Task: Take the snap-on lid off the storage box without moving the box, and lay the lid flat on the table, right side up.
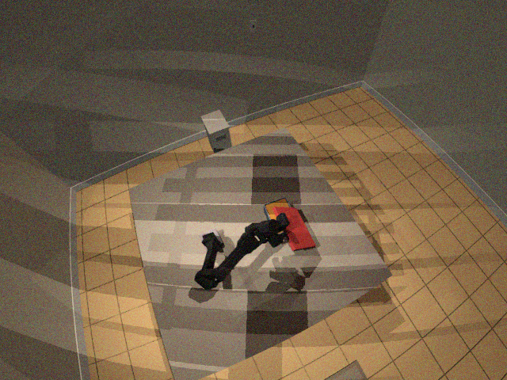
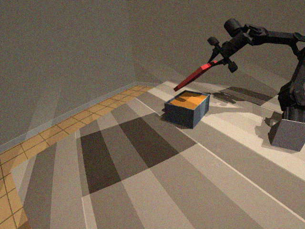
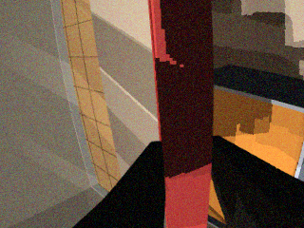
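Observation:
The red lid (image 1: 302,233) (image 2: 193,77) (image 3: 187,95) is off the box and in the air, tilted, its far edge lower than the edge at the fingers. My gripper (image 1: 286,231) (image 2: 212,62) (image 3: 185,148) is shut on the lid's near edge. The storage box (image 1: 279,203) (image 2: 178,115) (image 3: 256,79) is dark blue with an orange inside; it stands upright and open on the table (image 1: 184,327) (image 2: 157,197). The lid hangs above the box's level and hides part of it in the top view. In the wrist view the box shows right of the lid.
The arm's grey base block (image 2: 288,135) stands on the table at the right in the exterior view. A grey cabinet (image 1: 218,132) stands beyond the table's upper edge in the top view. Striped shadows and dark patches fall across the table.

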`<state>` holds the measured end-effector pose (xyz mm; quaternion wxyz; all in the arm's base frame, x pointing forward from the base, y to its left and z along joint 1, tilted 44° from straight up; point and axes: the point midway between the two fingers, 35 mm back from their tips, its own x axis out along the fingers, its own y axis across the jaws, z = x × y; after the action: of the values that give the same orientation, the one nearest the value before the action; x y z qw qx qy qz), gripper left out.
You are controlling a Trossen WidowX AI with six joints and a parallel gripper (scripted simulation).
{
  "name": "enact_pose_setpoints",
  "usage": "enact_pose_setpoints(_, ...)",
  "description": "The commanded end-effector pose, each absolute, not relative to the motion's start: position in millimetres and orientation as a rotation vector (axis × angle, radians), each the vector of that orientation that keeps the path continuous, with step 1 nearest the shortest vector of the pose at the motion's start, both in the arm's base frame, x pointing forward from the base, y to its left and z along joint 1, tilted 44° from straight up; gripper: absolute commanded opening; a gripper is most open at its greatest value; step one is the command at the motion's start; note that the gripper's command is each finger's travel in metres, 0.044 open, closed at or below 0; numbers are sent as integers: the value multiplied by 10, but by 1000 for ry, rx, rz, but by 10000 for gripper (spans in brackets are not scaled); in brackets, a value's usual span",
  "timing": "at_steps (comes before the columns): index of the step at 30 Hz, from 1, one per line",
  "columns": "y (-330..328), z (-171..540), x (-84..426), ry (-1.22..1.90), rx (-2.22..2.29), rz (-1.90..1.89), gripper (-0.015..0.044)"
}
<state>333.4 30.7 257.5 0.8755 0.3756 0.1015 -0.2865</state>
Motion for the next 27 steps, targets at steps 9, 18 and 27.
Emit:
enact_pose_setpoints(9,152,2801,3295,205,795,-582,0)
enact_pose_setpoints(18,22,2924,3264,204,794,-582,0)
enact_pose_setpoints(27,-108,3046,3232,204,794,-581,0)
